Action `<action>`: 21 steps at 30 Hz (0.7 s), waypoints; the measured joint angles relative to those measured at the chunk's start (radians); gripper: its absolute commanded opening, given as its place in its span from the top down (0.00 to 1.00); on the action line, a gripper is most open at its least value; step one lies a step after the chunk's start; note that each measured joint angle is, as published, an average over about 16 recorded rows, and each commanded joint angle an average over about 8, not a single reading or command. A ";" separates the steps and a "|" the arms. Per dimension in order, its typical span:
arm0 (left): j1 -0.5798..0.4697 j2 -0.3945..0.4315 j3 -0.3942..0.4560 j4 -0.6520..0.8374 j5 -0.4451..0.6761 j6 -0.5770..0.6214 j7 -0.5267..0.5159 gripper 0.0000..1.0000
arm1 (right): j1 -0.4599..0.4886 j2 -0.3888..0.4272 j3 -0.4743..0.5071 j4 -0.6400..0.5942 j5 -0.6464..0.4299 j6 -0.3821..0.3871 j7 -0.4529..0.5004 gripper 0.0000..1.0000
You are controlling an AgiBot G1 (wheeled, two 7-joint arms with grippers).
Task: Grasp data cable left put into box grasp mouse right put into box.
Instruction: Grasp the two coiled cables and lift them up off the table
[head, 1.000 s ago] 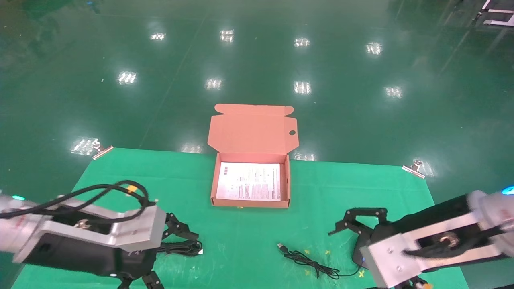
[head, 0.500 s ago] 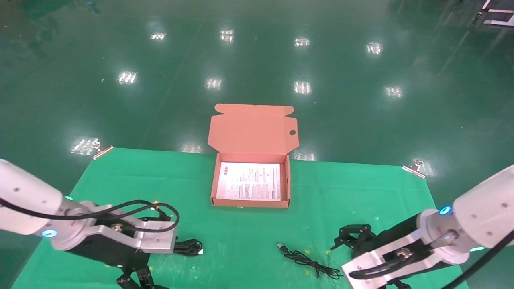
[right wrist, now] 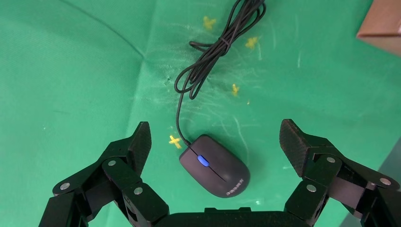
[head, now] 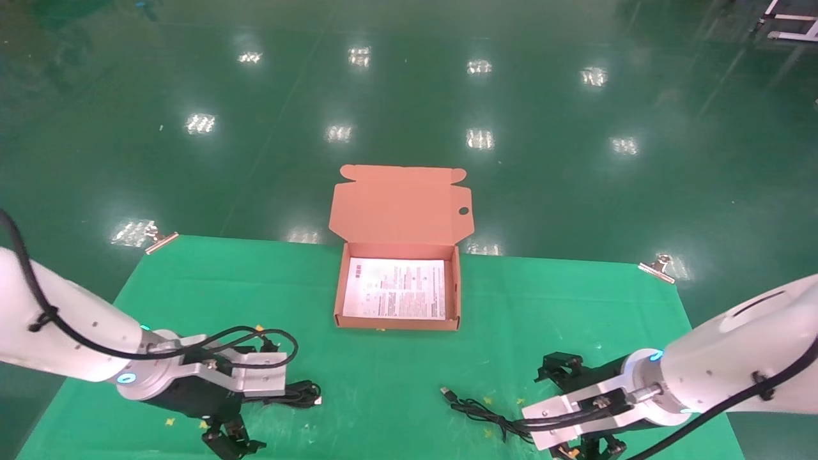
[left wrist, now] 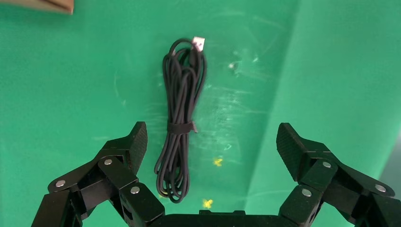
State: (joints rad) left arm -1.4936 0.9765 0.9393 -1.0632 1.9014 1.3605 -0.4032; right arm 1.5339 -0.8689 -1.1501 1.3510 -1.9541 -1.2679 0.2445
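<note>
Green mat (head: 396, 377) over glossy green floor (head: 409, 96); right wrist view alone shows mouse (right wrist: 215, 165); left gripper (left wrist: 213, 151), right gripper (right wrist: 215, 146) both spread wide.

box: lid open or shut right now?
Open. The box has its flap lid folded back and upright, with the white printed sheet exposed inside; no cable or mouse in it.

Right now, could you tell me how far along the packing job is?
Nothing is packed yet: the box holds only its printed sheet. The left gripper hangs open over the data cable, and the right gripper hangs open over the mouse. Both grasps and both placements remain.
</note>
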 measured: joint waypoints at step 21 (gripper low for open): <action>0.016 0.138 0.027 0.326 0.092 -0.182 0.081 0.00 | -0.078 -0.103 0.000 -0.186 -0.022 0.101 0.106 0.00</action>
State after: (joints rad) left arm -1.4774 1.1146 0.9660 -0.7369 1.9939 1.1784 -0.3219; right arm 1.4562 -0.9719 -1.1500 1.1654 -1.9766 -1.1667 0.3505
